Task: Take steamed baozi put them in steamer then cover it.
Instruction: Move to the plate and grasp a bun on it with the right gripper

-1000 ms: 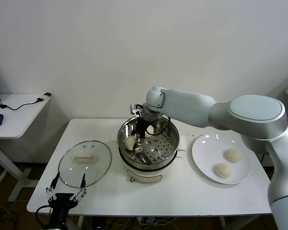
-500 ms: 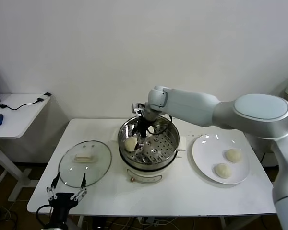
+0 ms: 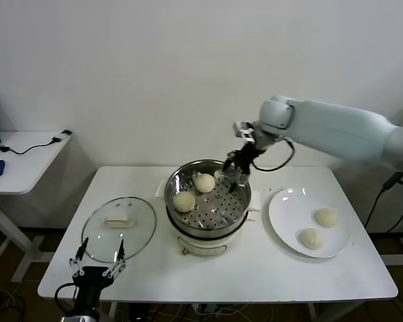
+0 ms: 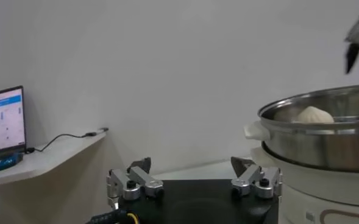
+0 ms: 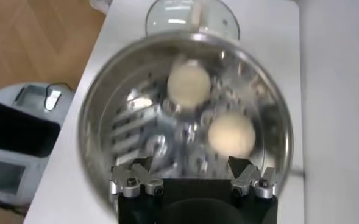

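The steel steamer [image 3: 236, 213] stands mid-table on its white base. Two baozi lie on its perforated tray, one at the back [image 3: 204, 182] and one at the left [image 3: 183, 200]. Two more baozi [image 3: 326, 217] [image 3: 312, 238] rest on the white plate [image 3: 287, 206] to the right. My right gripper [image 3: 236, 169] hangs open and empty over the steamer's right rim. Its wrist view looks down on the steamer [image 5: 100, 115] and both baozi [image 5: 189, 84] [image 5: 231, 135] beyond the open gripper [image 5: 190, 165]. My left gripper [image 3: 97, 258] is open and parked at the table's front left.
The glass lid [image 3: 119, 228] lies flat on the table left of the steamer, just beyond the left gripper. A white side desk [image 3: 20, 157] with a mouse and cable stands farther left. The wall is close behind the table.
My right gripper opened and let go of a baozi inside the steamer. It then rose and swung right to the pot's right rim. The left arm stayed put.
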You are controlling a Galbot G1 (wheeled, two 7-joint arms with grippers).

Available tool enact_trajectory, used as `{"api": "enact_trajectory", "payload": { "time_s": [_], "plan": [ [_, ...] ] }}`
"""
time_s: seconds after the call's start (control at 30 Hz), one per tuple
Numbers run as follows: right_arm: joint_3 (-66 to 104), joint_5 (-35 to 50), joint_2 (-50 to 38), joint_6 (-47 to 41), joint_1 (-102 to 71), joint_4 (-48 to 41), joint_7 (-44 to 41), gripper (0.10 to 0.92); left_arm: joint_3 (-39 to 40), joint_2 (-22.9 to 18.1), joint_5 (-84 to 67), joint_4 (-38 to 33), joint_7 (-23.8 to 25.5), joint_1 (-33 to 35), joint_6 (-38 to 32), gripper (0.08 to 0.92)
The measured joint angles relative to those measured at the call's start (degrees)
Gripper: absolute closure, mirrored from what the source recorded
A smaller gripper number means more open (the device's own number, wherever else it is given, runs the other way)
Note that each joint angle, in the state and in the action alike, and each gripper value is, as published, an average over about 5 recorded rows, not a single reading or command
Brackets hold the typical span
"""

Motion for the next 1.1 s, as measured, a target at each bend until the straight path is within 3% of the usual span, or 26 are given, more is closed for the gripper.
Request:
{"api": "enact_trajectory", "payload": {
  "time_s": [0.23,0.47,1.1],
  "plan": [
    [6.9,-10.0,-11.7,1.3,-7.8,3.0,-1.5,0.203,0.3,-0.3,0.2,-0.6,0.0,0.3,0.1,0.177],
    [15.4,-20.1,-17.9,3.0,-18.5,2.7,-2.2,0.203,0.3,-0.7,0.8,-1.0,0.0,0.7,0.4,0.177],
    [29.8,-36.3,-17.2,6.4,-37.3,-5.5,-3.1,0.203,0.0,-1.1,1.7,0.2,-0.3,0.5,0.6,0.177]
  ]
}}
